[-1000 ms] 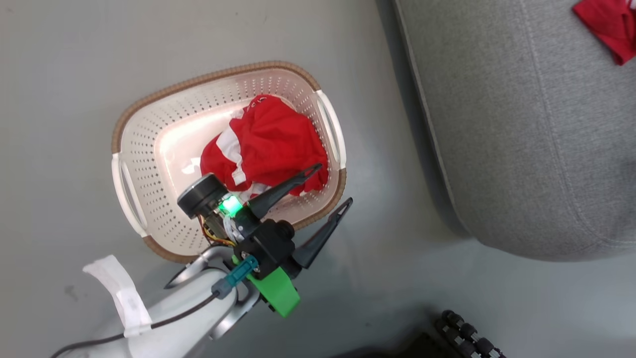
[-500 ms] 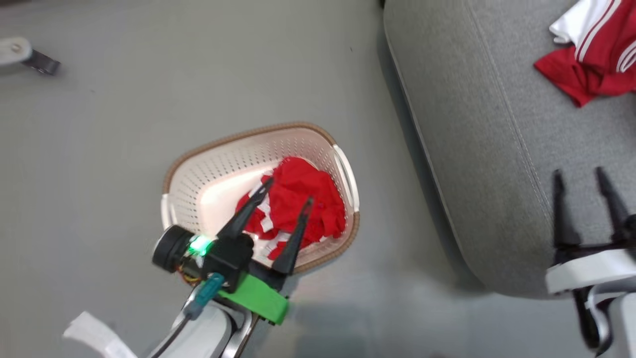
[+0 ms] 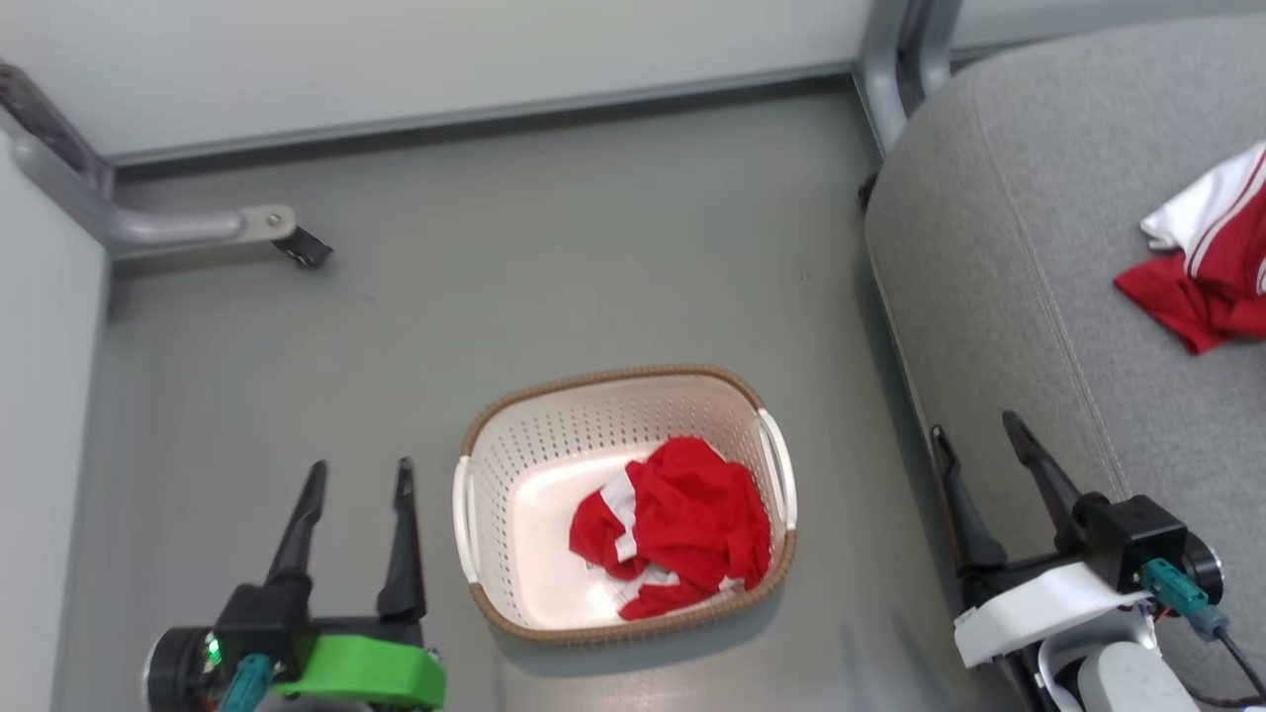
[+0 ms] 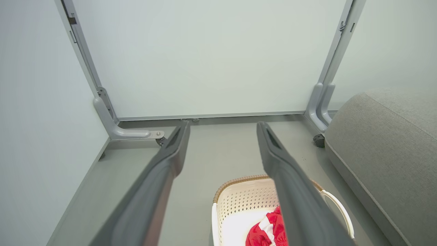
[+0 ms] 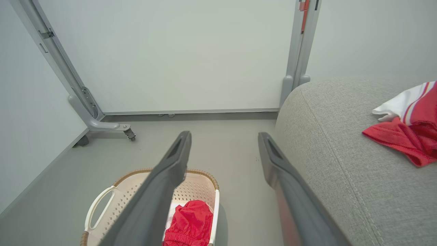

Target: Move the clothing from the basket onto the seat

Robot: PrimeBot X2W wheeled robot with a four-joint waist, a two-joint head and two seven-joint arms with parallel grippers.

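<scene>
Grey floor point(image 3: 593, 247) is running between pale partition panels point(image 3: 445, 59), and you are looking at a task that is, as I judge, about half done. One crumpled garment point(image 3: 682, 524), red with white panels, is lying inside the basket point(image 3: 613, 378), toward the side nearer the seat point(image 3: 1039, 297). The other garment point(image 3: 1202, 287) is already resting on the seat, toward its right part, so one piece is waiting to be lifted out and carried over. Neither gripper is holding anything: the left gripper point(image 3: 360, 465) is hanging just beside the basket on its left with the fingers spread, and the right gripper point(image 3: 972, 423) is hovering at the near edge of the seat, fingers also spread and empty. The basket is standing near the seat but not touching it, with a strip of bare floor between them. Further out, a metal foot point(image 3: 198, 225) with a dark caster point(image 3: 307, 247) is standing well apart at the far left, and a grey post point(image 3: 890, 59) is rising at the seat's far corner. Nothing is covering the garment, so I think only the basket's wall is standing in the way of your reach. The soft cloth is probably going to hang down and may catch the rim.
</scene>
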